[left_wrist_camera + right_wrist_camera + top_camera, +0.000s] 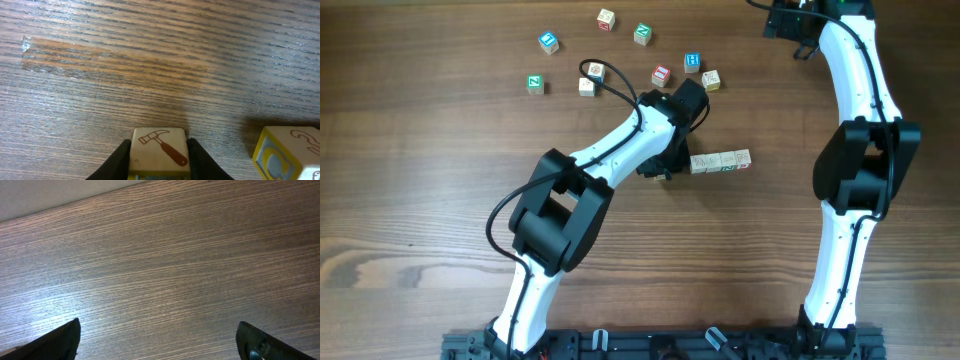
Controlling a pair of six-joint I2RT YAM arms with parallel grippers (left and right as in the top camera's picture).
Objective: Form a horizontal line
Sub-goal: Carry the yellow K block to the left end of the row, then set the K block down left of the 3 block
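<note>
placing a cube at the end of the row is how we read the step in hand. the left gripper (pixel 667 166) is clamped narrowly on a small pale wooden cube with a brown hammer picture (pixel 161 151), with a black finger (pixel 119 161) against each side, low at the dark wood-grain table (pixel 420 200). whether the cube rests on the wood we cannot tell. just right of it, with a gap between, stands a yellow-edged wooden cube with a blue letter (pixel 287 152). we take that for the left end of the horizontal line (pixel 721 161), a short straight row of small pale wooden letter cubes near the middle of the table. the right gripper (pixel 157 332) hangs wide with nothing between its fingers, over bare wood at the far right.

the next move, as we judge it, calls for sliding the hammer cube right until it touches the yellow-edged cube, square to the row, then letting go gently (a skewed release could knock the end cube askew).

counting: two arms and two grippers. in the row we make out three cubes, perhaps four, as the seams are too small to be sure. one cube is in the grip, hidden from overhead. nine loose small wooden cubes (pixel 661 75), with blue, green, red or pale faces, lie scattered on the far side of the row, mostly to its left.
</note>
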